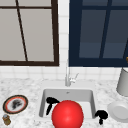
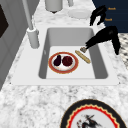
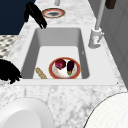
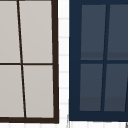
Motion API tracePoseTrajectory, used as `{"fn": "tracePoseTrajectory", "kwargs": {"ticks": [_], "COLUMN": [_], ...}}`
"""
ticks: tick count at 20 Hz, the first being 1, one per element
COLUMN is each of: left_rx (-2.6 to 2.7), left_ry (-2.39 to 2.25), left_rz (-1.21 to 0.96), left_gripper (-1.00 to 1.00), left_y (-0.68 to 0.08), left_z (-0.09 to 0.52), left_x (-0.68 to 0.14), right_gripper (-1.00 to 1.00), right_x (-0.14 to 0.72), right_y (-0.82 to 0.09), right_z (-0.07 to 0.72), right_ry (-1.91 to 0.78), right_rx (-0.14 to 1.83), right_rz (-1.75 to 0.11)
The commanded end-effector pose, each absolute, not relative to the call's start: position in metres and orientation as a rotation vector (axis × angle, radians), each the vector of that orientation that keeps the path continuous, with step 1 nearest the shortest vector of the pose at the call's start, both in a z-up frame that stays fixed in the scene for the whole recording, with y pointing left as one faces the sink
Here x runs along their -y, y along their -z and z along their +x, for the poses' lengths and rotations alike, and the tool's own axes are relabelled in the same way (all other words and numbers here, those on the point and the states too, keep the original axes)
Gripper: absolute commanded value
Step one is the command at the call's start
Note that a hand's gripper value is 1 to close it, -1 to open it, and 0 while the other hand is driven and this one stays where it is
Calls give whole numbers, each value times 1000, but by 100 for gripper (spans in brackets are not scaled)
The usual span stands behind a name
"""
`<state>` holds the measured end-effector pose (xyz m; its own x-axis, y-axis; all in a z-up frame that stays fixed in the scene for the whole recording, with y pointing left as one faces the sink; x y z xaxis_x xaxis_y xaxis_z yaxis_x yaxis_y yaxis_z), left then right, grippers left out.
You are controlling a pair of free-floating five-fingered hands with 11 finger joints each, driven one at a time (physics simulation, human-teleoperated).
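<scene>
My left hand [image 1: 51,102] hangs over the left front part of the sink [image 1: 67,94] with straight fingers pointing down and nothing in them. In the left side view the left hand [image 2: 106,35] has its fingertips [image 2: 87,45] lined up just above the grey end of a tan stick [image 2: 83,57] on the sink floor; whether they touch is unclear. Beside the stick lies a red-rimmed plate [image 2: 63,63] with a dark red round vegetable [image 2: 67,60] and an eggplant [image 2: 57,60]. My right hand [image 1: 101,115] floats past the sink's right front corner, fingers loosely drooping, holding nothing.
A large red ball shape [image 1: 67,115] covers the sink's front in the front view. The faucet [image 1: 68,77] stands behind the sink. On the counter are a patterned plate [image 1: 15,103] and a small jar [image 1: 6,120] at left, and a white plate [image 1: 120,111] and a grey pot [image 1: 123,82] at right.
</scene>
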<state>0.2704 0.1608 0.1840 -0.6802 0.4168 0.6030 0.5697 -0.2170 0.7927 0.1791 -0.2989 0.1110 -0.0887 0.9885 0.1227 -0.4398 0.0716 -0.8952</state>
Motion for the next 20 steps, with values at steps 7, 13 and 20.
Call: {"fn": "tracePoseTrajectory", "kwargs": {"ticks": [7,13,20], "left_rx": [1896,1897,1893], "left_ry": [1990,2007,2008], "left_rz": [-1127,-1126,-1118], "left_gripper": [-100,-100,-100], "left_y": [-150,-129,-109], "left_z": [298,315,337], "left_x": [-118,-96,-72], "right_gripper": [0,0,0], "right_x": [299,299,299], "right_y": [-111,-111,-111], "right_z": [179,179,179], "right_ry": [-1396,-1396,-1396], "right_rx": [994,994,994], "right_rz": [-745,-745,-745]}}
